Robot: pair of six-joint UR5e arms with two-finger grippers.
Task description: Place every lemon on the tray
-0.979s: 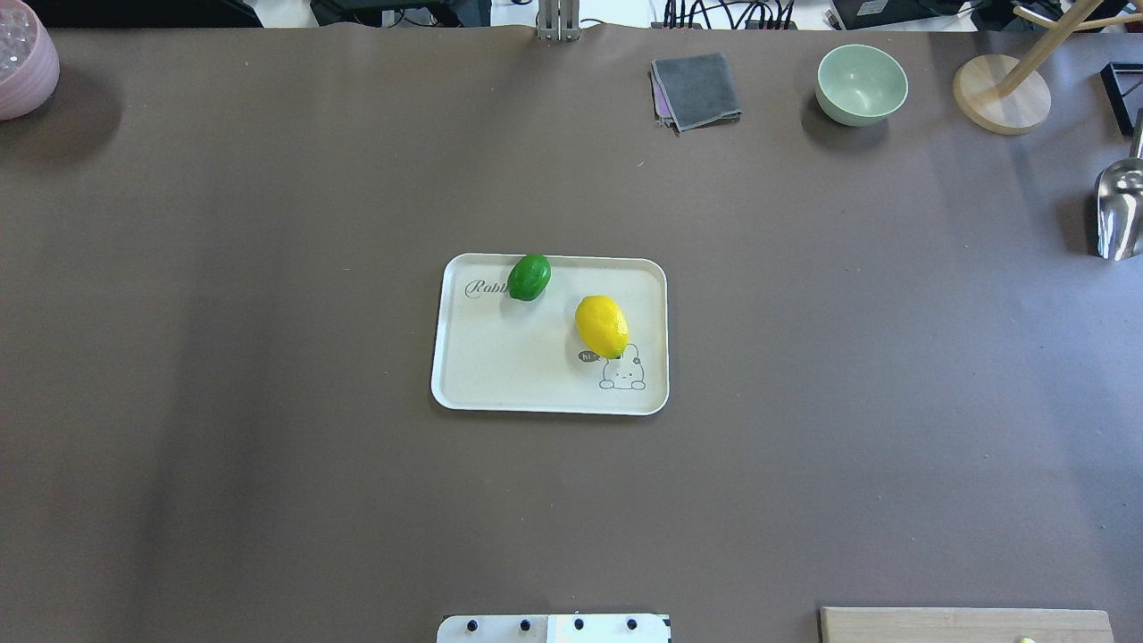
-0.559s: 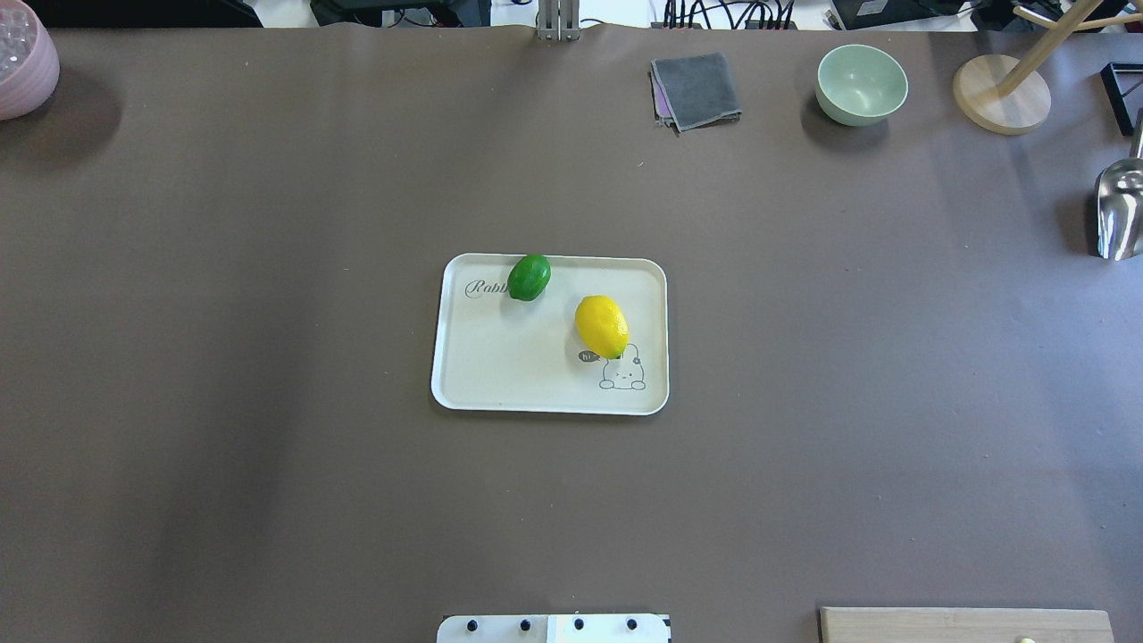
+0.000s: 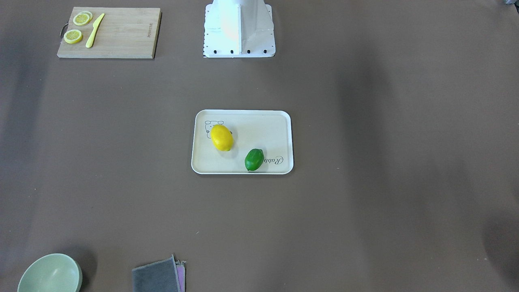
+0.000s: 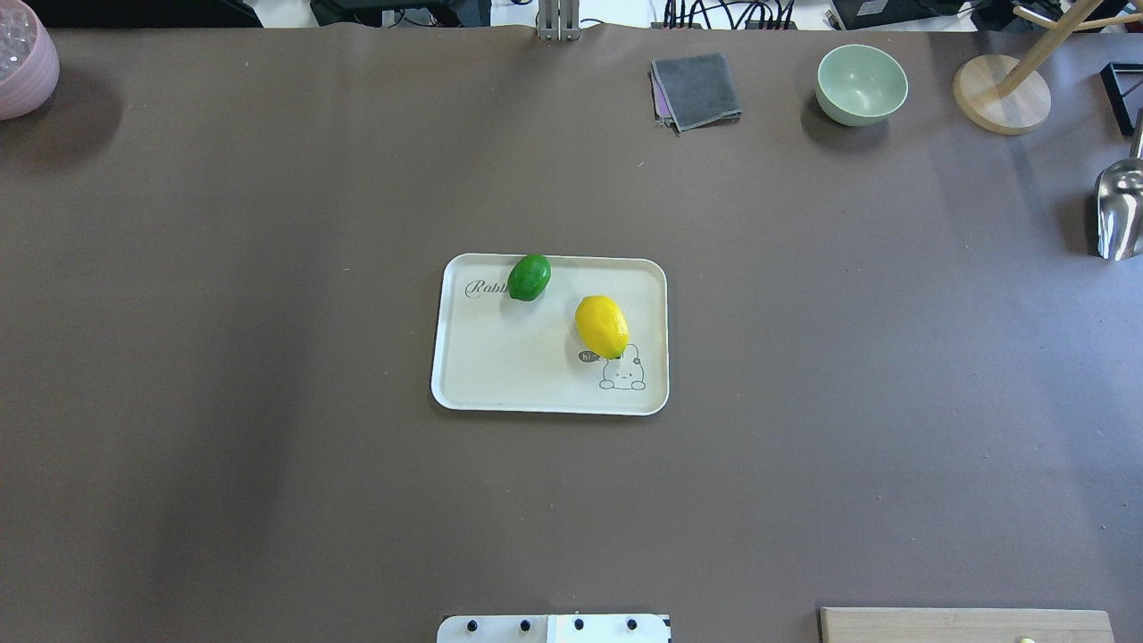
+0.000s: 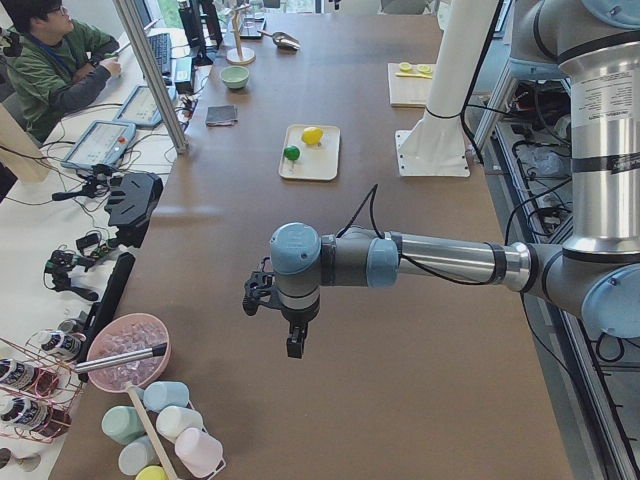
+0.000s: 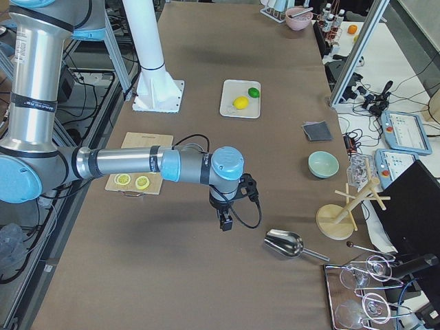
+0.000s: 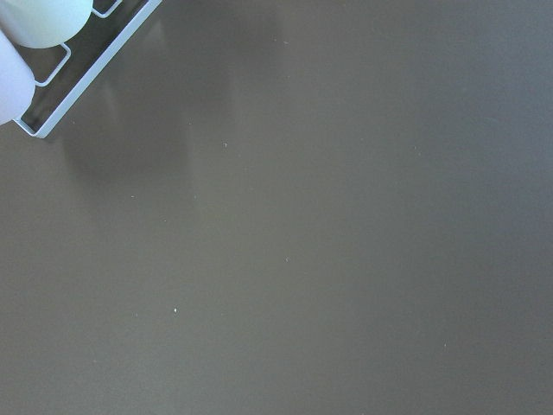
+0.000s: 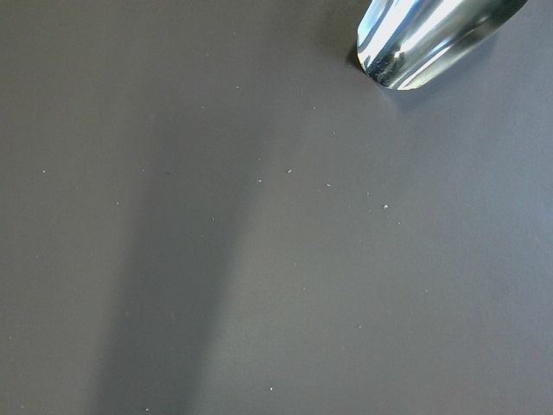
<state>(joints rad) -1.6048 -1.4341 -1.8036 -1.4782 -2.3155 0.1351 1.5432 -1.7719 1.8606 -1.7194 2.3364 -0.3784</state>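
The cream tray lies at the table's middle; it also shows in the front view. The yellow lemon lies on it by the bear drawing. The green lemon lies on it at the far rim, over the script. Both also show in the front view, yellow and green. My left gripper hangs over bare table far to the left of the tray. My right gripper hangs far to the right, near a metal scoop. I cannot tell whether either is open or shut.
A wooden cutting board with lemon slices and a yellow knife lies near my base. A green bowl, grey cloth, wooden stand, metal scoop and pink bowl line the far and side edges.
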